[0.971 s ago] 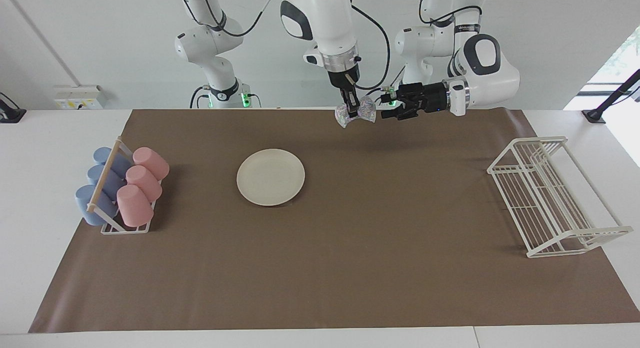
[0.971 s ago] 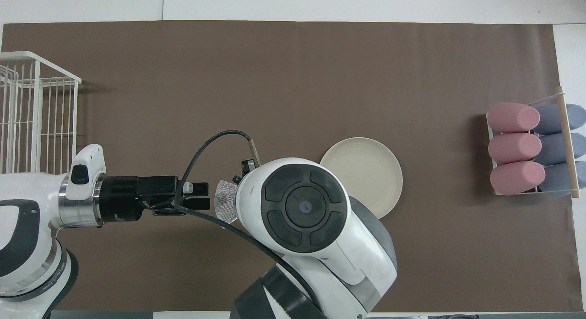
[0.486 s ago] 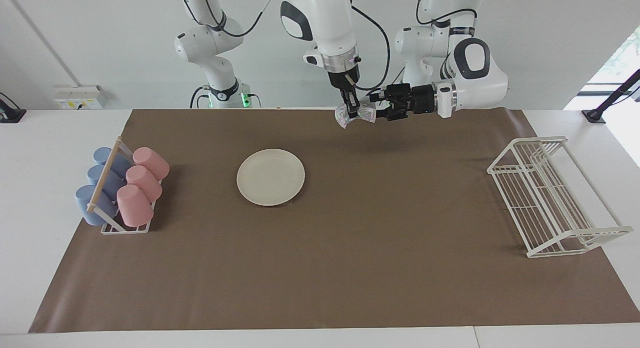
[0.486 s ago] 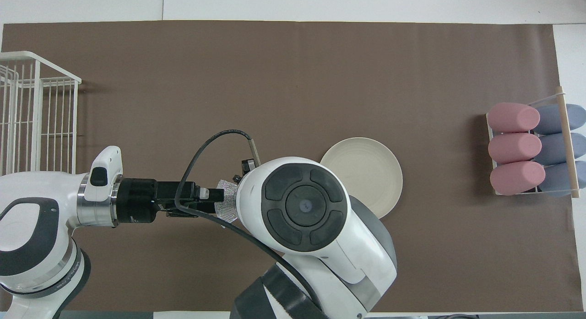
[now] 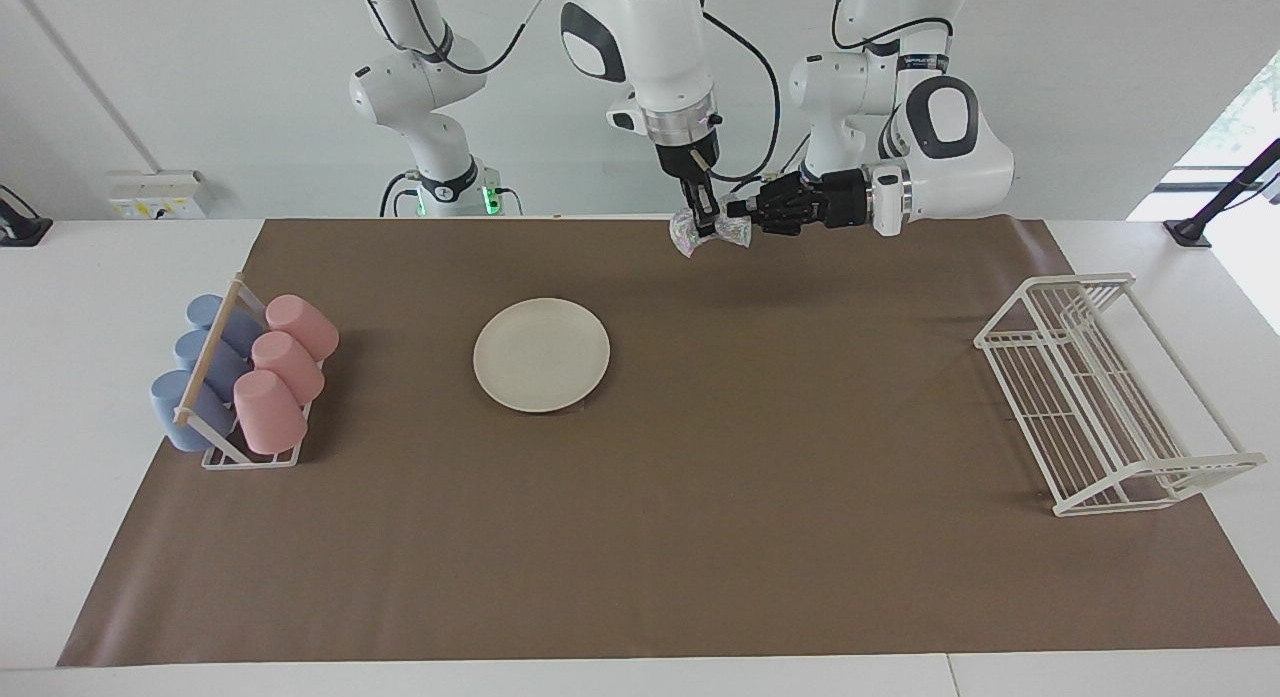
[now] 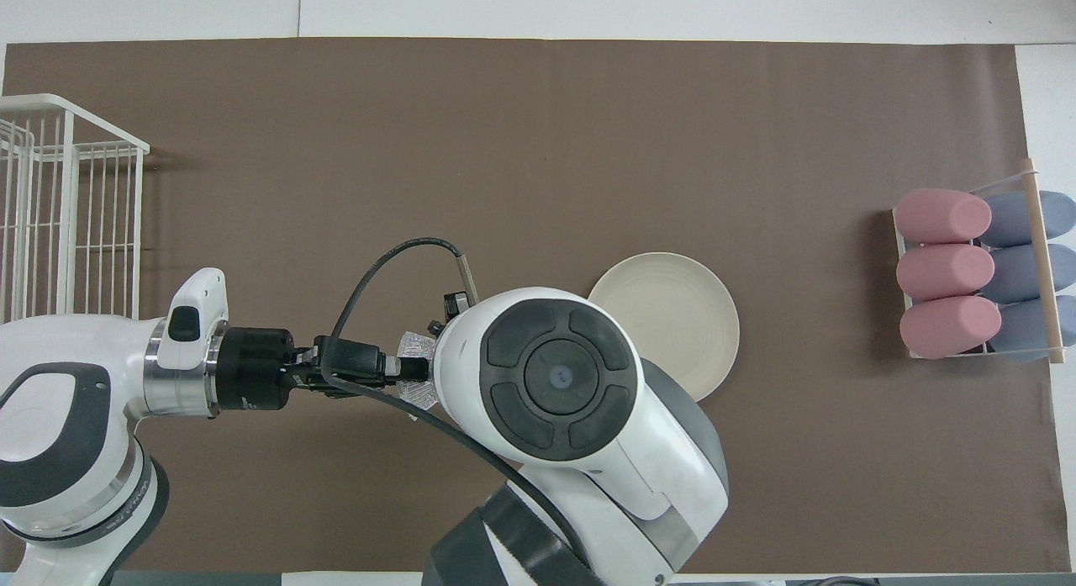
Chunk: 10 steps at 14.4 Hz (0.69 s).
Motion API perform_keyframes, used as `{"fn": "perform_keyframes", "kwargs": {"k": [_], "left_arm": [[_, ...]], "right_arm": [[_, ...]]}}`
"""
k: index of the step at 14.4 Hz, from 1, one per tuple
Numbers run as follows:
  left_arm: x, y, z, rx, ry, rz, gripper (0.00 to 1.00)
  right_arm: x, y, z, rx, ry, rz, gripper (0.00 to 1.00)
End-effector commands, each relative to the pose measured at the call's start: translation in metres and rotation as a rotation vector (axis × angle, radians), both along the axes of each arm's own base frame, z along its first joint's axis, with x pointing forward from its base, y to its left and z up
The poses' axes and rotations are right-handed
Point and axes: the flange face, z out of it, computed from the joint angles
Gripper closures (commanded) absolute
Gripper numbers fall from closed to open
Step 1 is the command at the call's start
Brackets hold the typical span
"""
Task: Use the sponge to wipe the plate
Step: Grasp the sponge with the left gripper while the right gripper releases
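The cream plate [image 5: 541,354] lies flat on the brown mat, toward the right arm's end; it also shows in the overhead view [image 6: 672,313]. My right gripper [image 5: 706,225] points straight down, shut on the silvery sponge [image 5: 688,239], and holds it in the air over the mat's edge by the robots. My left gripper [image 5: 738,209] reaches in level from the side and meets the sponge's other end. In the overhead view the left gripper [image 6: 409,368] is at the sponge [image 6: 414,344], and the right arm's wrist hides the right gripper and part of the plate.
A rack of pink and blue cups [image 5: 245,382] lying on their sides stands at the right arm's end of the mat. A white wire dish rack [image 5: 1100,397] stands at the left arm's end.
My left gripper has moved sideways toward the right gripper until it meets the sponge. The right gripper with the sponge and the plate have stayed still.
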Motion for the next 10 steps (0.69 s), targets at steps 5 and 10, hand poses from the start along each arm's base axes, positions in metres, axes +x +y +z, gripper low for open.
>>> {"fn": "perform_keyframes", "kwargs": {"k": [5,10], "left_arm": [[0.000,0.001,0.001,-0.011,0.020,0.008,1.00],[0.003,0.022,-0.004,0.091,0.038,0.012,1.00]], "right_arm": [[0.003,0.000,0.003,0.019,-0.010,-0.003,0.00],[0.019,-0.052,0.026,-0.001,-0.087,0.102,0.00]]}}
